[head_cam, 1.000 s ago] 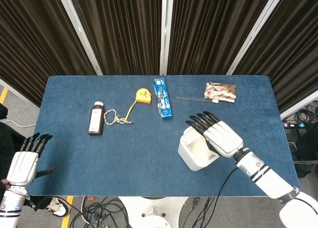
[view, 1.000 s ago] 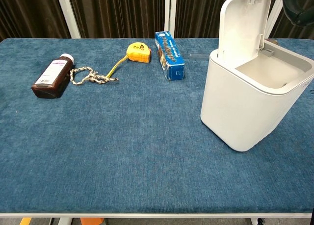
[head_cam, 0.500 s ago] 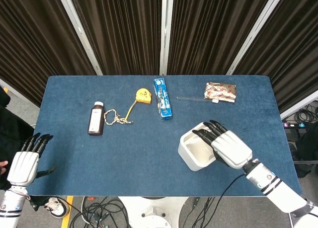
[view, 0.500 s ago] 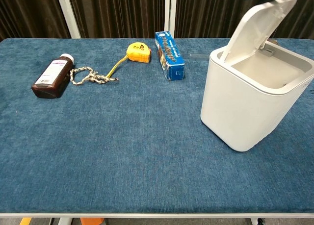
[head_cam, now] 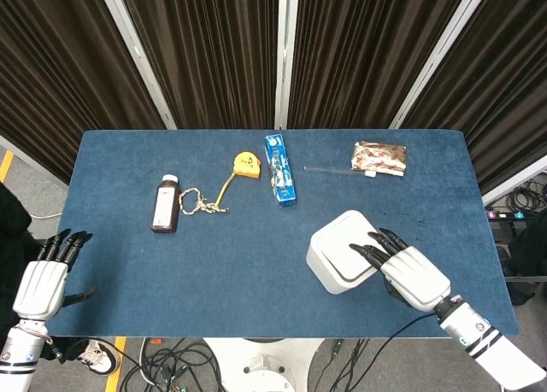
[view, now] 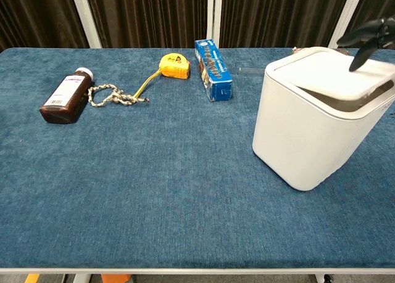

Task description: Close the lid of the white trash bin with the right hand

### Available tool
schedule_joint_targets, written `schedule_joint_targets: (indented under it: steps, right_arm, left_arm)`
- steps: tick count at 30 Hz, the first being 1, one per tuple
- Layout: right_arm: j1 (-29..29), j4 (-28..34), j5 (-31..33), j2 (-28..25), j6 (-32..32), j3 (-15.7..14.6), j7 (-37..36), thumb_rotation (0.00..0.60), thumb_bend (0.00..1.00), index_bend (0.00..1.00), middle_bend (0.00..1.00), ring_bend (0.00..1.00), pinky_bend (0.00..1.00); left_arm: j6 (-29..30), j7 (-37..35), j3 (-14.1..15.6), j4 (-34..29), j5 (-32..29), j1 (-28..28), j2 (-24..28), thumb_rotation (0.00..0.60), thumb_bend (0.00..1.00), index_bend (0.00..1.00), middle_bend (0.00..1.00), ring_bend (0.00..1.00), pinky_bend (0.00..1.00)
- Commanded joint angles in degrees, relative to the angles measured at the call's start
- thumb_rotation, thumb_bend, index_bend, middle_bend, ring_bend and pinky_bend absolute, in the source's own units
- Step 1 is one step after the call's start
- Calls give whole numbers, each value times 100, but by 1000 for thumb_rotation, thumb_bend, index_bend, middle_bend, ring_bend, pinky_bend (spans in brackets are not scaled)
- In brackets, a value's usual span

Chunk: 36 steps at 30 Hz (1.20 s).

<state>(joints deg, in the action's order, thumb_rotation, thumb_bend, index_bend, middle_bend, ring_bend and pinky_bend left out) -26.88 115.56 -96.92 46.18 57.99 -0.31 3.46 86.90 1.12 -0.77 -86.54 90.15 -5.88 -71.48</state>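
Observation:
The white trash bin (head_cam: 333, 268) (view: 305, 135) stands on the blue table toward the front right. Its lid (head_cam: 346, 248) (view: 330, 73) lies almost flat on the rim, with a narrow dark gap still showing at the near edge in the chest view. My right hand (head_cam: 410, 272) reaches in from the right with its fingers spread, and its black fingertips (head_cam: 369, 251) (view: 364, 39) rest on the lid's right side. My left hand (head_cam: 43, 277) hangs off the table's front left corner, fingers apart and holding nothing.
On the table's far half lie a brown bottle (head_cam: 166, 204), a knotted rope (head_cam: 202, 202), a yellow tape measure (head_cam: 244, 164), a blue box (head_cam: 279, 180) and a foil packet (head_cam: 379, 158). The table's front edge (view: 185, 267) runs close below the bin.
The lid has swung from upright down onto the bin. My right hand followed it down and toward the front right, fingertips staying on the lid. The left hand barely moved.

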Motion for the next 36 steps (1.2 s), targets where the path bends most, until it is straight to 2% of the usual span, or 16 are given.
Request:
schedule_joint_targets:
  steps: [1,15,19,22,25,29,32,33,34,36]
  right_arm:
    - [32,-118,15,107,-25,-58,-56,600,999,0,213,46,0]
    - [72,-418,33,405,-74,-195,-80,600,1000,0,214,46,0]
    - [229,-382,-113,295,436,-129,-193,600,1000,0,198,46,0]
    - [430,-480,-200,138,942,-113,-561,600,1000,0,198,46,0]
    - [701,-846,9,68,1327,-136,-954,600,1000,0,196,46,0]
    - [1230,-1714,514,441,1702,-258,-1165,600,989,0,147,20,0]
    - [1596,-2375,852,880,1930,-303,-1405,600,889,0,31,0,0]
    - [1719,-2613,931,1074,2127,-251,-1433,600,779,0,6,0,0]
    - [1846,-2925,981,1322,2413,-160,-1361,600,622,0,0,0,0]
    - [2070,-3559,1089,1808,2829,-39,-1107,600,249,0,0,0,0]
  left_arm:
    - [-6,-3,-1,3,-5,-2,0,600,0,154,134,61,137]
    - [9,-21,5,24,-11,15,-7,600,0,154,134,61,137]
    - [29,-23,-9,24,-10,16,-5,600,0,154,134,61,137]
    - [32,-31,-12,27,-19,20,-8,600,0,154,134,61,137]
    - [29,-35,-6,35,-20,24,-14,600,0,154,134,60,137]
    - [37,-20,-11,21,-16,24,-7,600,0,154,134,61,137]
    - [36,17,-15,-21,5,11,4,600,0,154,134,60,137]
    - [33,34,-17,-39,13,3,10,600,0,154,134,60,137]
    - [31,51,-21,-61,21,-5,18,600,0,154,134,60,137]
    - [38,76,-30,-95,28,-11,26,600,0,154,134,60,137]
